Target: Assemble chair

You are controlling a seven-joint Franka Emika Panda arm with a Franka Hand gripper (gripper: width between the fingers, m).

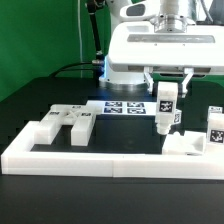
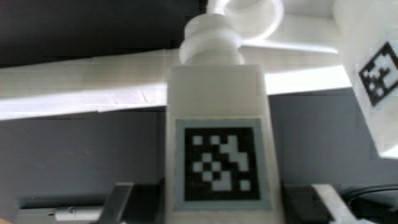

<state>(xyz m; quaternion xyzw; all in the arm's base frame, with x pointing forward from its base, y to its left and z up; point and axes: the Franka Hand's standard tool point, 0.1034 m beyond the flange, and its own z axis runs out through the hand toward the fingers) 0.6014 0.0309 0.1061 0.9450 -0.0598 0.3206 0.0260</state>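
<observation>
Evidently the assembly is at an early stage: only one leg in view looks joined to the seat. The gripper (image 1: 166, 90) is clenched on a single leg (image 1: 164, 108) and holds it upright well right of centre in the exterior view. The leg's lower end hangs low over the black table (image 1: 30, 100), in front of the marker board (image 1: 122, 106). Whether it touches the table I cannot tell.

The other pieces are not all loose. A flat slotted slab (image 1: 68, 124) sits at the lower left of that frame, close inside the border rail (image 1: 100, 160), and the joined leg (image 1: 214, 124) stands in the seat at the right edge. By my judgement most of the joining is left, starting with seating this leg.

The leg is a matte white square bar with a black-and-white tag on one face. In the wrist view the dark fingers (image 2: 125, 205) flank it on both sides, and its far end narrows to a rounded, ribbed peg (image 2: 214, 40), probably meant to go into a hole.
</observation>
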